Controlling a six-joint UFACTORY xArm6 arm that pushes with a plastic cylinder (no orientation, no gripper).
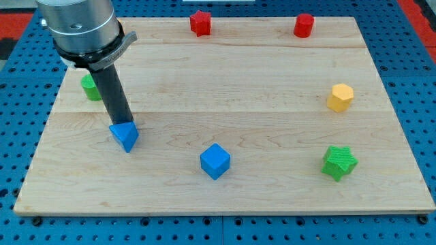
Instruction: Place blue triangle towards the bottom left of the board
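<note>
The blue triangle point(125, 136) lies on the wooden board point(225, 184) at the view's left, a little below mid-height. My tip point(120, 123) is at the triangle's upper edge, touching it or nearly so. The dark rod rises from there up and to the left to the arm's grey body at the view's top left.
A blue cube point(215, 161) sits low in the middle. A green star point(338, 162) is at the lower right, a yellow hexagon point(340, 97) at the right. A red star point(200, 22) and a red cylinder point(304, 25) line the top edge. A green block point(90, 87) is partly hidden behind the rod.
</note>
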